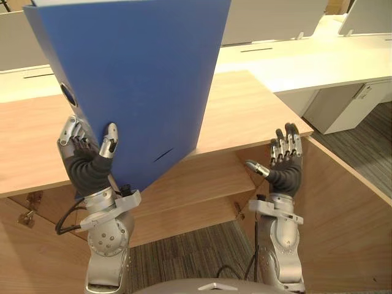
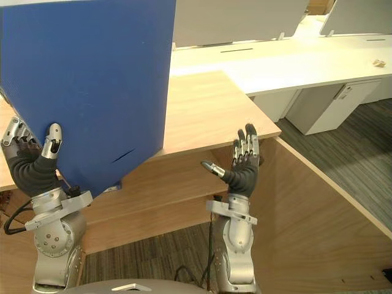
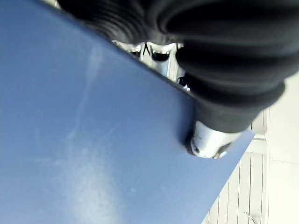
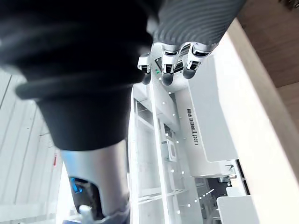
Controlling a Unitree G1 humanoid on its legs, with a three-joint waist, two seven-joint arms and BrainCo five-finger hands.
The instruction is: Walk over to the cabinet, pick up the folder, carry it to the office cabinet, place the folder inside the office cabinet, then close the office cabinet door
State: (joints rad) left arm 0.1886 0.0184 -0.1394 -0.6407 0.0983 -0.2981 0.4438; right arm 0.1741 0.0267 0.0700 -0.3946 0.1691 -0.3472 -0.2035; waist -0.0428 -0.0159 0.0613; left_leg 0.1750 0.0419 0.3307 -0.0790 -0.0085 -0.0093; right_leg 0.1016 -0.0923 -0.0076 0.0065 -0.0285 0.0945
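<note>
Here the left hand (image 1: 86, 160) pinches the blue folder (image 1: 141, 79) near its lower corner and holds it upright above the wooden tabletop (image 1: 245, 110). The right hand (image 1: 285, 164) is spread, holding nothing, beside the tabletop's edge.

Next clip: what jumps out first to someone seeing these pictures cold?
A large blue folder stands upright and takes up the upper left of the head views, pinched at its lower edge by the left hand, thumb on the front cover and fingers behind. To the right, the right hand is raised, open and holding nothing, beside the edge of the wooden desktop.
</note>
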